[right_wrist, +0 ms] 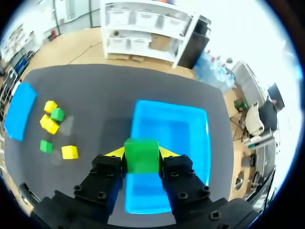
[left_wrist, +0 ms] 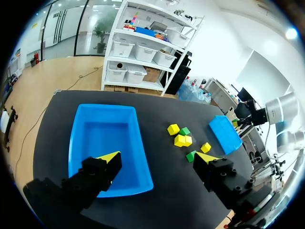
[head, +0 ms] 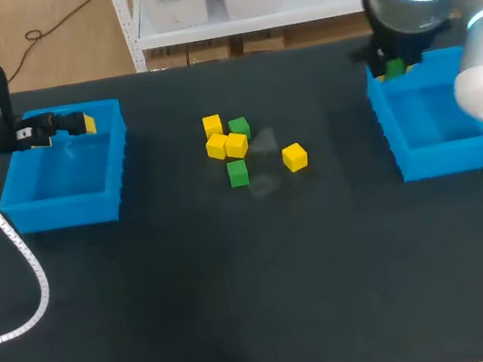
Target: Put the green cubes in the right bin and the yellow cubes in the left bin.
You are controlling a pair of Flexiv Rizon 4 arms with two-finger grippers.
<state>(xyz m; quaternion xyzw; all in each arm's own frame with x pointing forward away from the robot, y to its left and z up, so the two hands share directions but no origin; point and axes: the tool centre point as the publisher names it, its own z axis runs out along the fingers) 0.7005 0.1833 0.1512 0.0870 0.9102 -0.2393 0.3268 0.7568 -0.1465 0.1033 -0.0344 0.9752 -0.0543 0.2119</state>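
My right gripper is shut on a green cube and holds it above the far-left corner region of the right blue bin, whose floor is bare. Over the far edge of the left blue bin my left gripper stands open and holds nothing; that bin looks bare inside. Mid-table lies a cluster of loose cubes: three yellow cubes packed with a green cube, another green cube in front, and a single yellow cube to the right.
The two bins sit at opposite ends of the dark table. A white cable from my left arm loops over the table's left front. The right bin is partly hidden by my right arm.
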